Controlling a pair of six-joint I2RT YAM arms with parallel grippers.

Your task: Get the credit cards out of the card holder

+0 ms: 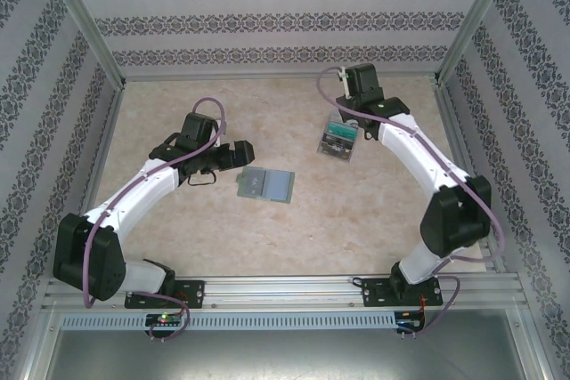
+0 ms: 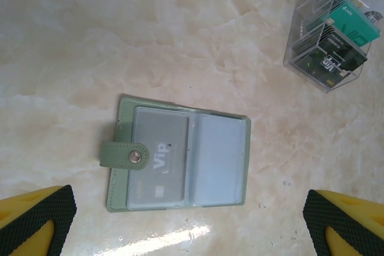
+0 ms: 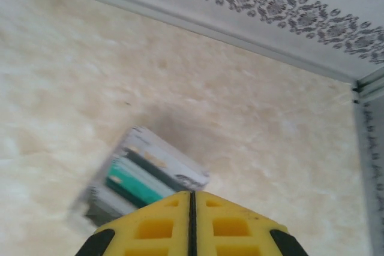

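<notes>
Closest to you, the rail (image 1: 285, 289) at the near edge carries both arm bases. From there your left arm reaches out over the left half of the table (image 1: 178, 238).

Next comes the card holder (image 2: 180, 157), a green folding one. It lies flat and open with its clear sleeves up. Its long axis runs left to right, with the right end a touch nearer. Its snap strap (image 2: 123, 155) wraps over the left edge. The left sleeve holds one pale card (image 2: 159, 160) printed VIP, lying flat; the right sleeve looks pale and bare.

Your left gripper (image 1: 224, 163) hangs just to the left of the holder with its jaws spread wide. In the left wrist view the black pads (image 2: 42, 214) stand either side of the holder and touch nothing.

Farther out and to the right is a clear box (image 2: 327, 34), well apart from the holder. The credit cards (image 2: 351, 23), teal and dark, stand on edge in its slots. Seen from above, their long edges run roughly left to right.

Your right gripper (image 3: 192, 208) is just beyond the box, jaws pressed together with only a thin seam and nothing between them. You cannot tell whether it touches the box, which is blurred in the right wrist view.
</notes>
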